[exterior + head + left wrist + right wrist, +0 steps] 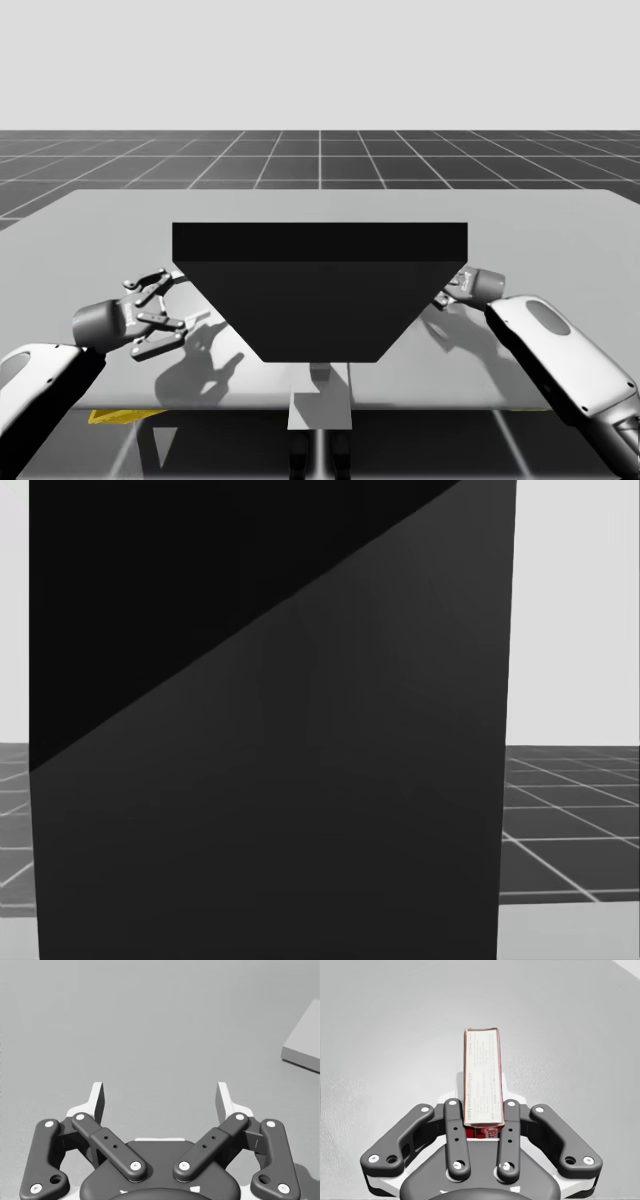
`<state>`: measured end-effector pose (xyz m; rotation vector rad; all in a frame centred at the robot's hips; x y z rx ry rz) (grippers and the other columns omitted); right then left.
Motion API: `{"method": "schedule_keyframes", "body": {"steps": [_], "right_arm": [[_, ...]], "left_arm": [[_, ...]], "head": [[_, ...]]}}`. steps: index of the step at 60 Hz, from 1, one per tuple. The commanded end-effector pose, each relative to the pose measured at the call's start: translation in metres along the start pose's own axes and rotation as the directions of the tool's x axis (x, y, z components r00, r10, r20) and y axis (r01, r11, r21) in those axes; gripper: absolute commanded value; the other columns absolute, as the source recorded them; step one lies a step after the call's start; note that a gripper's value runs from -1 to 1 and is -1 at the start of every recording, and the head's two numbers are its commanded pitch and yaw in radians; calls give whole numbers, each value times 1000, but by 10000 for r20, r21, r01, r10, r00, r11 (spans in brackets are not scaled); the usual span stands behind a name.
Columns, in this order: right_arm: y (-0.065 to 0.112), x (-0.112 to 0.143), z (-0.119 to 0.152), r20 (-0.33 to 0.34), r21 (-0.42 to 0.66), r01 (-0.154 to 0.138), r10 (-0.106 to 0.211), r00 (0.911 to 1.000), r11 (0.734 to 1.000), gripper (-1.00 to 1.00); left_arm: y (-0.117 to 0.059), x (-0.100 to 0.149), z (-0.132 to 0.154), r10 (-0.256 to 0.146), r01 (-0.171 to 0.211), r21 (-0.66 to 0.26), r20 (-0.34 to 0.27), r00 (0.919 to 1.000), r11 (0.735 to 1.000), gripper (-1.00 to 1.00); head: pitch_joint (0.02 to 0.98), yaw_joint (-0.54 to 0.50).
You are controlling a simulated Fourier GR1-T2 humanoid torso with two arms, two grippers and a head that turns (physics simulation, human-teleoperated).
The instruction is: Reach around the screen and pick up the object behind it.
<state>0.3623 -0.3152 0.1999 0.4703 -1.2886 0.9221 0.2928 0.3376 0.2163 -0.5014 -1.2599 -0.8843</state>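
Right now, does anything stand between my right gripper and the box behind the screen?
Nothing visible does. My right gripper is shut on the narrow box, with one finger on each long side. The dark screen stands beside that arm, not between the gripper and the box.

Screen (320, 290): flat black. In the head view it splits on a diagonal, black above and charcoal below.
Desk (110, 225): plain pale grey.
Floor (320, 150): dark grey, thin light grid lines.
Slim box (482, 1080): cream-pink face with rows of fine dark print, dark red edging, red end panel.
Left hand (160, 1102) and right hand (482, 1110): dark grey links, white pivot dots, white base.
Forearm shell (560, 350): white with a grey oval inset.
Yellow patch (115, 415) on the floor.
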Motion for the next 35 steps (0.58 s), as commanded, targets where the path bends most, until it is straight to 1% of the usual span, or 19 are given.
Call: {"method": "schedule_keyframes", "body": {"steps": [1,4,5,7,10,13,17,19,22,23,26,28,30,32,33,35], "right_arm": [[-21,18,33,687,-578,-17,57,9976,9983,1000],[-23,21,37,859,-920,13,66,9963,9958,1000],[-26,25,42,1025,-1178,-15,137,9946,9930,1000],[-28,28,44,1151,-1425,-36,202,9932,9898,1000],[-32,36,51,1432,-1882,-72,347,9891,9821,1000],[-37,46,58,1733,-2396,-27,455,9838,9709,1000],[-42,58,65,2006,-2818,5,583,9779,9595,1000],[-46,68,71,2274,-3184,45,718,9712,9480,1000],[-48,77,76,2497,-3371,110,782,9652,9414,1000],[-50,86,81,2713,-3586,167,871,9585,9334,1000],[-51,95,86,2892,-3744,237,925,9528,9269,1000],[-52,107,92,3093,-3960,267,1059,9450,9179,1000],[-51,115,96,3178,-4125,211,1222,9403,9107,1000],[-51,121,98,3211,-4261,156,1351,9373,9045,1000],[-50,129,102,3295,-4425,154,1465,9327,8967,1000],[-50,134,104,3333,-4567,100,1606,9290,8896,1000]], "left_arm": [[-4,1,1,-48,55,-1067,63,10000,9943,-1000],[-4,1,1,-37,47,-1022,101,9999,9947,-1000],[-4,1,2,-47,59,-977,123,9999,9952,-1000],[-3,2,2,-34,49,-944,155,9999,9955,-1000],[-3,2,2,-21,38,-885,190,9998,9961,-1000],[-2,3,2,-25,44,-864,214,9998,9962,-1000],[-2,3,3,-23,43,-848,229,9997,9964,-1000],[-2,3,3,-27,47,-824,251,9997,9966,-1000],[-1,3,3,-27,48,-818,258,9997,9966,-1000],[-1,3,4,-32,53,-813,258,9997,9967,-1000],[-1,3,4,-36,57,-810,262,9997,9967,-1000],[-1,3,4,-38,59,-810,263,9996,9967,-1000],[-1,3,4,-36,58,-810,265,9996,9967,-1000],[-1,3,4,-35,56,-810,267,9996,9967,-1000],[-1,3,4,-38,59,-809,266,9996,9967,-1000],[-1,3,4,-39,61,-810,267,9996,9967,-1000]], "head": [[92,-64],[92,-64],[92,-64],[91,-64],[91,-64],[90,-63],[91,-63],[91,-62],[91,-61],[91,-61],[91,-60],[91,-60],[91,-60],[91,-60],[91,-61],[91,-61]]}}
